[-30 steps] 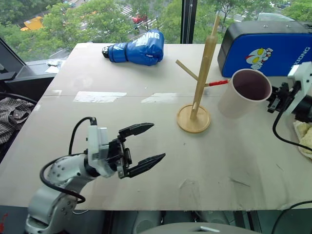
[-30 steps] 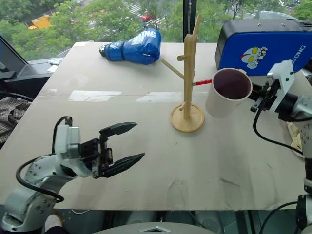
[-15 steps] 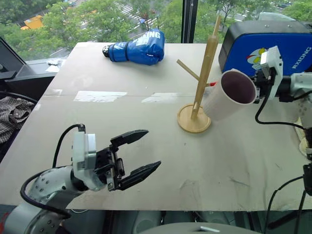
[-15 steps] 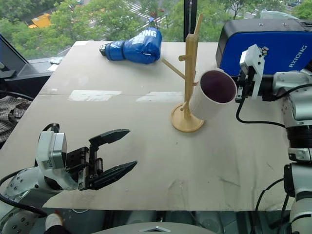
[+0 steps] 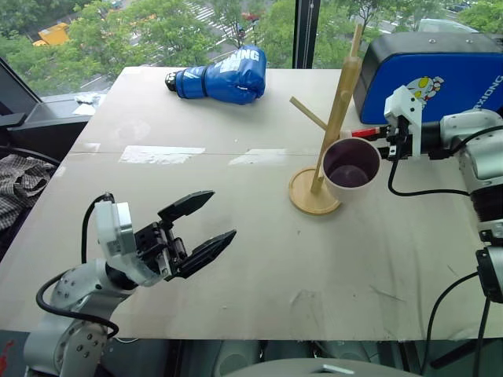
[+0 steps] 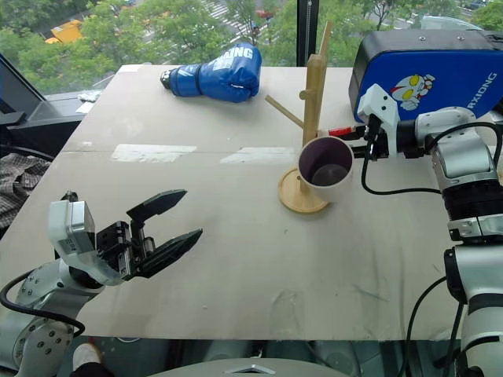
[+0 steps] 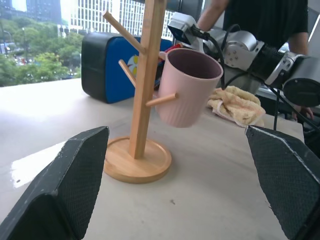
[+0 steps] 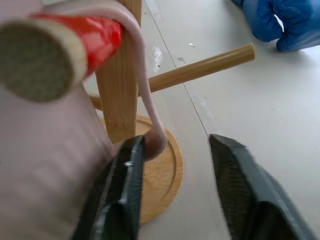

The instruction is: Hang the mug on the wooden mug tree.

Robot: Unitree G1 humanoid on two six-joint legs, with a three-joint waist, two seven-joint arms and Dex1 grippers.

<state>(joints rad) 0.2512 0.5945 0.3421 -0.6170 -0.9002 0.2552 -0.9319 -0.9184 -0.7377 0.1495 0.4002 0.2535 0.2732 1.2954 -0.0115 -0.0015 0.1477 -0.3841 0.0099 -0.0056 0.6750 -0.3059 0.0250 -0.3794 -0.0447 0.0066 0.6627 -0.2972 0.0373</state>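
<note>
Jaws of left gripper (image 5: 220,214) spread wide, holding nothing, low over the near left part of the surface (image 5: 259,259), close to its front edge. Broad bare room between it and the mug tree (image 5: 334,118). Jaws of right gripper (image 5: 387,145) at the far right, just beside the mug (image 5: 350,165), between it and the blue case (image 5: 440,71). Blue boxing glove (image 5: 224,76) near the far edge, well apart from the tree.

Left wrist view: mug hanging clear of the surface by its handle on the side of the pole towards the right arm, mouth up, long axis near upright and leaning a little. Short peg crossing in front of its side. Round base below and beside it. Yellow towel (image 7: 235,102) on the surface behind, a person (image 7: 265,15) standing beyond.

Right wrist view: jaws apart, gripping nothing; pale handle loop slung over the red-tipped peg (image 8: 95,32), its lower bend against one finger (image 8: 131,165). Open surface past the other finger
</note>
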